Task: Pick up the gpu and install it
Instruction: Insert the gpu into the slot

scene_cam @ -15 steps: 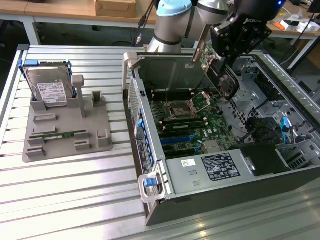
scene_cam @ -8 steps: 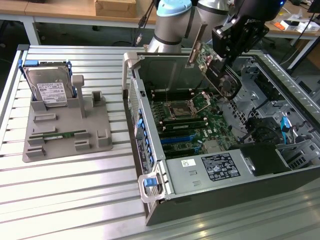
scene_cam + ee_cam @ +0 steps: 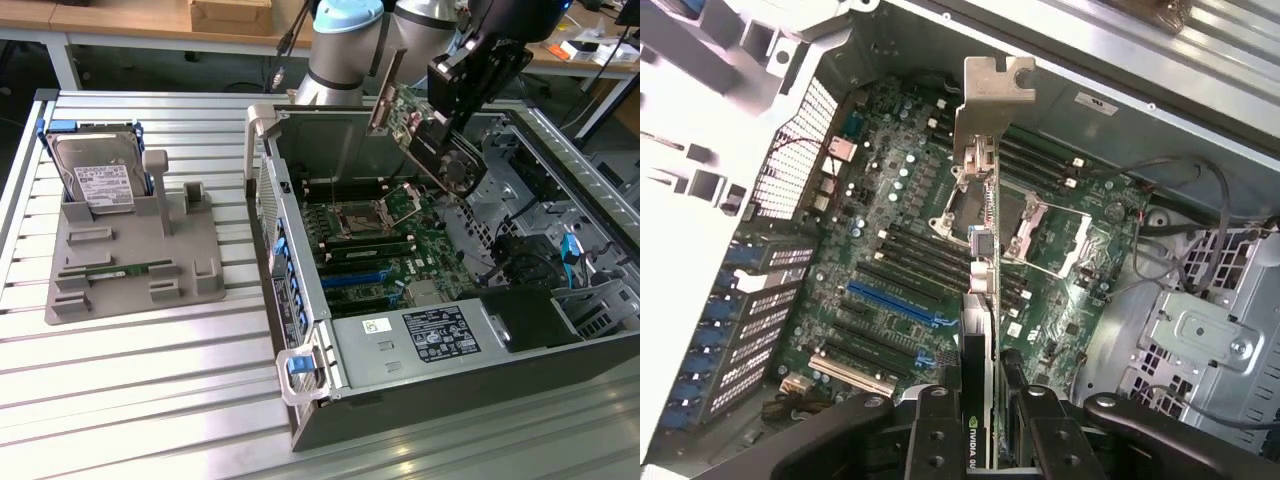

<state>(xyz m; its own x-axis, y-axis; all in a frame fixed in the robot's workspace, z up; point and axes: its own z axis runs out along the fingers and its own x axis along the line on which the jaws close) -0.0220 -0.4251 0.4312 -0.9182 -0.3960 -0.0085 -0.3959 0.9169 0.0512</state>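
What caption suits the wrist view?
Hand holds the gpu edge-on over the motherboard in the open case.

The graphics card reads "NVIDIA QU", cut off at the frame edge. Labels on the hard drive at the exterior view's left and on the power supply are too small to read.

Clear motherboard beneath the gpu (cables, drive cage alongside)

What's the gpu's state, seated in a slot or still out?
Out: the gripper holds the gpu tilted in the air above the motherboard, clear of its slots.
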